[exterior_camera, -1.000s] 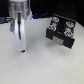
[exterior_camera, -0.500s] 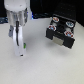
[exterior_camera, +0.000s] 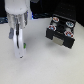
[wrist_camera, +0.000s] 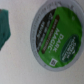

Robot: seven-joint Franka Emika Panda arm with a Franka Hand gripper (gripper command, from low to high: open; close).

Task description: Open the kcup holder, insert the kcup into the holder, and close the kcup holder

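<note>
The kcup [wrist_camera: 54, 38] fills the wrist view, its green printed top facing the camera. In the exterior view only a small green speck of the kcup [exterior_camera: 23, 48] shows beside the fingertips. My gripper [exterior_camera: 20, 52] hangs straight down over it at the exterior view's left, low to the white table, its two pale fingers standing apart. The fingers do not show in the wrist view. The black kcup holder [exterior_camera: 61, 34] stands at the exterior view's right, well away from the gripper, with round pods in its slots and a pale mark on its front.
Several pods with dark, reddish and bluish tops [exterior_camera: 55, 20] sit in the holder's slots. A teal-green shape [wrist_camera: 4, 27] lies by the kcup in the wrist view; what it is I cannot tell. The white table [exterior_camera: 42, 67] spreads between gripper and holder.
The gripper has come down toward the table over the kcup. The holder has not moved.
</note>
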